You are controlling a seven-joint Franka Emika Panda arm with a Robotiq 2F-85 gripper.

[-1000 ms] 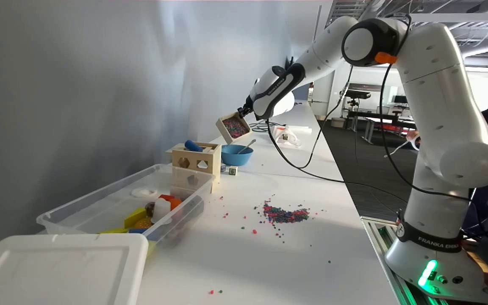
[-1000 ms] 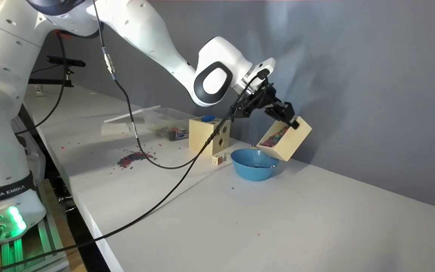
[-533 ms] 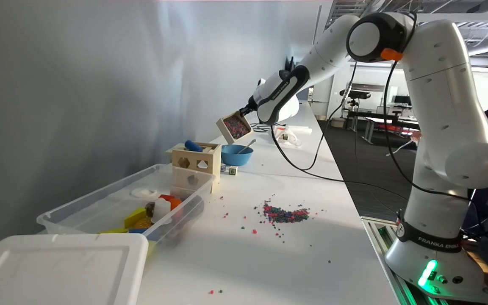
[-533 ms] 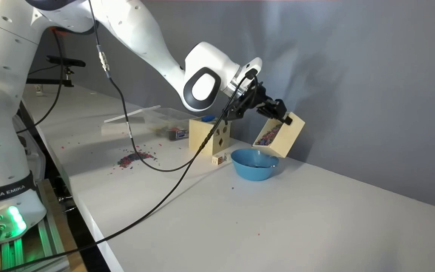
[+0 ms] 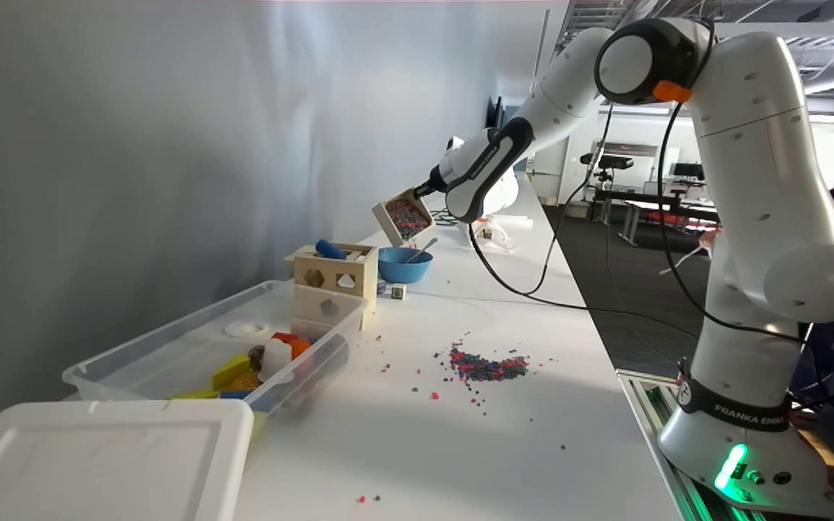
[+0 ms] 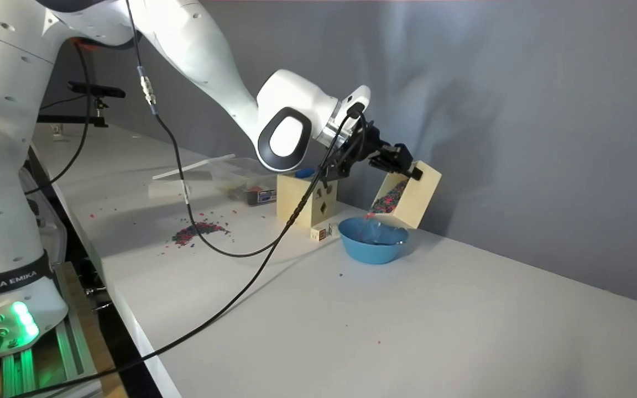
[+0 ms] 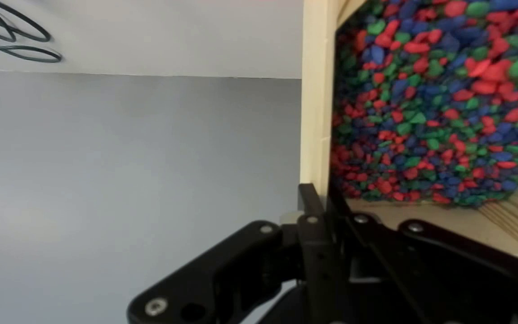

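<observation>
In an exterior view the grey wall (image 6: 545, 138) fills the upper right of the frame, near behind the wooden box (image 6: 422, 196) I carry, bounding me there. The white tabletop (image 6: 462, 320) spreads from its foot to the bottom right, and its edge slants down the lower left. At the frame's centre stands a shape-sorter box (image 6: 297, 199), two letter blocks (image 6: 318, 234) by its foot. A black cable (image 6: 277, 241) hangs from my wrist and runs through the middle to the bottom left.

My arm (image 6: 202, 55) stands up at the left, bends at the top edge and slopes down rightward, the wrist tipped toward the grey wall and the gripper (image 7: 323, 198) angled downward. My fingers (image 7: 311, 202) are closed almost together, one on each face of a thin side of the wooden box, pinching it at the bottom centre of the wrist view.

The pale wooden box hangs right of centre in an exterior view, just above the blue bowl (image 6: 371, 254), mouth tipped to the lower left; whether its corner touches the rim is unclear. Inside lies a thick bank of red, green and blue pebbles (image 7: 439, 112), filling the upper right of the wrist view; a blurred streak of them drops from the lower lip into the blue bowl.
</observation>
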